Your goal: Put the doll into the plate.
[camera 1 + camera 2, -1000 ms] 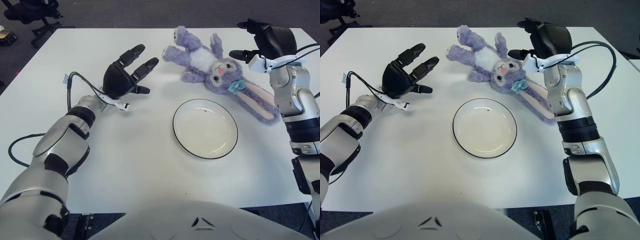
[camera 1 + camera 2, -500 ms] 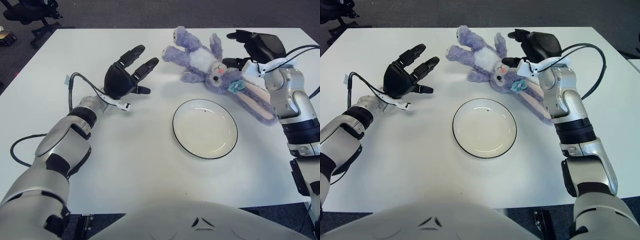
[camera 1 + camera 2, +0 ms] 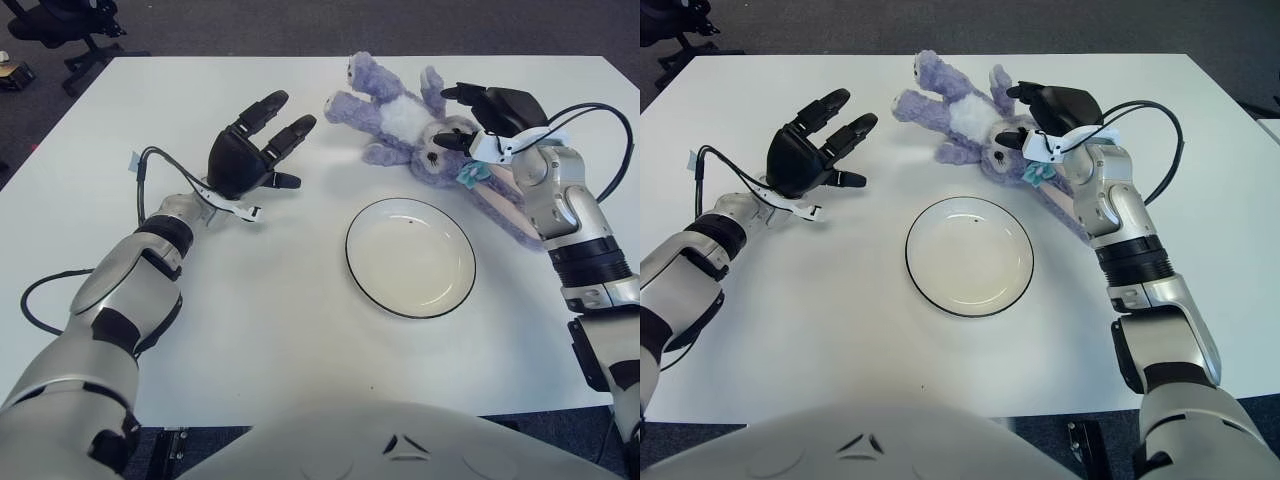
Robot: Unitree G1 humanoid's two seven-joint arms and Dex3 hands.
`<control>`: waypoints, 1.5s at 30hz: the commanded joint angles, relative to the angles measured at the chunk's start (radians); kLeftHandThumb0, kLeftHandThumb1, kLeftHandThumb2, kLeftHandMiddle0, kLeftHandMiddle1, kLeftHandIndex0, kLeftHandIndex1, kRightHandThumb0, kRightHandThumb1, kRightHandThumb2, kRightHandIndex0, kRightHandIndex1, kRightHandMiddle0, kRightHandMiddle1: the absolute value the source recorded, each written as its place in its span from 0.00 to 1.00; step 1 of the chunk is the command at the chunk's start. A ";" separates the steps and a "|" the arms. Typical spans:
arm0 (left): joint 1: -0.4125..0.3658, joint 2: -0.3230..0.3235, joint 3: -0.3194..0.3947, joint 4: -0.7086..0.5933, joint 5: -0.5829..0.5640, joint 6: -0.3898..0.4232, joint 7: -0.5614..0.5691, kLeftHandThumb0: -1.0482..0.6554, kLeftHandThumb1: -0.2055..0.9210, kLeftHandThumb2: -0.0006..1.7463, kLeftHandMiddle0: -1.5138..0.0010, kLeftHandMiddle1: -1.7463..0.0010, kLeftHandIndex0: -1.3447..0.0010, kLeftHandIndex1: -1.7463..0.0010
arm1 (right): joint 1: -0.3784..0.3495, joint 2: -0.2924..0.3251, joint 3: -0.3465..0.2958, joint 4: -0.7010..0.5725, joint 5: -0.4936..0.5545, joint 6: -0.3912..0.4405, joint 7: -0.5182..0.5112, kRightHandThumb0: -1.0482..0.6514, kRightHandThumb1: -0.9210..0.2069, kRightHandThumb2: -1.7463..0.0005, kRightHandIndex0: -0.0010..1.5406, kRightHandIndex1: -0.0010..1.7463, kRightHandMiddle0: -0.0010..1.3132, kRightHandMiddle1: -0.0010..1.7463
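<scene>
A white table (image 3: 300, 330) fills the view, with dark carpet beyond its far edge and an office chair (image 3: 60, 25) at the far left corner. Over the last second the right hand (image 3: 480, 110) has been brought in from the table's right edge toward the doll (image 3: 420, 125), and it is now placed over the doll's head, fingers spread and not yet closed — nothing is gripped. The doll, a purple plush rabbit with a teal bow at the base of its ears, lies where it lay before: on its back on the far side of the table, limbs toward the far edge, long ears trailing to the right under the forearm, just beyond the plate (image 3: 410, 257) and not touching it as far as can be seen. From this it may be judged that the reach is nearly done and the grasp is the step in hand; the lift and the short carry to the plate are left to do. The left hand (image 3: 250, 150) is held open with fingers extended, well to the left of the doll, and has not been moved. The plate — white, dark-rimmed, shallow — holds nothing.
</scene>
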 commanded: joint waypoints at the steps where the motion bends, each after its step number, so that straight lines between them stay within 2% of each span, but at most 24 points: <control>1: 0.011 0.003 0.004 -0.003 -0.008 0.005 -0.006 0.46 1.00 0.17 0.59 0.98 0.53 0.95 | -0.022 0.007 0.002 0.022 0.013 -0.016 -0.009 0.19 0.00 0.75 0.23 0.00 0.28 0.09; 16: 0.016 0.000 0.002 -0.004 -0.009 0.010 0.002 0.46 1.00 0.17 0.59 0.98 0.54 0.95 | -0.043 0.016 0.054 0.115 -0.008 -0.042 0.014 0.18 0.00 0.75 0.23 0.00 0.29 0.09; 31: 0.023 0.003 0.002 -0.008 -0.009 0.009 0.008 0.46 1.00 0.17 0.59 0.98 0.54 0.95 | -0.049 0.037 0.086 0.245 -0.001 -0.102 -0.039 0.18 0.00 0.77 0.23 0.00 0.31 0.08; 45: 0.030 0.007 0.003 -0.024 -0.007 0.013 0.009 0.45 1.00 0.17 0.59 0.98 0.54 0.95 | -0.070 0.033 0.129 0.321 -0.019 -0.108 -0.035 0.18 0.00 0.78 0.23 0.00 0.31 0.07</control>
